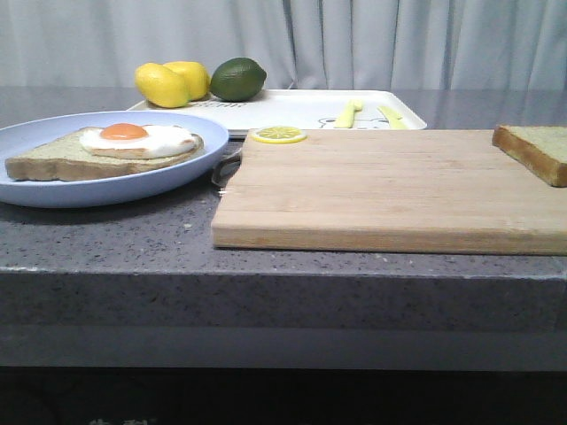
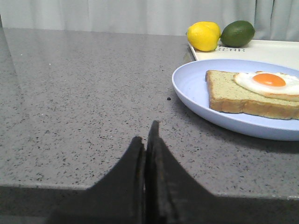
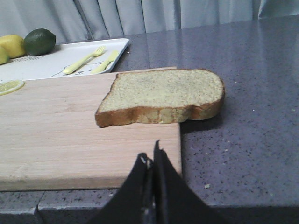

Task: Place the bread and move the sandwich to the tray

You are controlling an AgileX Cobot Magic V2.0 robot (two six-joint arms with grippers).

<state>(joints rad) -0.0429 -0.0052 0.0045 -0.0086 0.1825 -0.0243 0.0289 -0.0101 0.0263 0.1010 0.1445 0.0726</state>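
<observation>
The plain bread (image 1: pixel 534 150) lies on the right end of the wooden cutting board (image 1: pixel 381 190), partly overhanging it; it is in the middle of the right wrist view (image 3: pixel 163 95). The sandwich (image 1: pixel 106 150), toast with a fried egg, sits on the pale-blue plate (image 1: pixel 53 190) at the left, also in the left wrist view (image 2: pixel 254 91). The white tray (image 1: pixel 292 111) is at the back. My left gripper (image 2: pixel 147 133) is shut and empty, short of the plate (image 2: pixel 196 88). My right gripper (image 3: pixel 150 154) is shut and empty, just short of the bread. Neither gripper shows in the front view.
Two lemons (image 1: pixel 173 82) and an avocado (image 1: pixel 237 78) sit at the tray's back left. Yellow cutlery (image 1: pixel 350 112) lies on the tray. A lemon slice (image 1: pixel 278 135) rests at the board's far edge. A dark utensil (image 1: pixel 227 164) lies between plate and board.
</observation>
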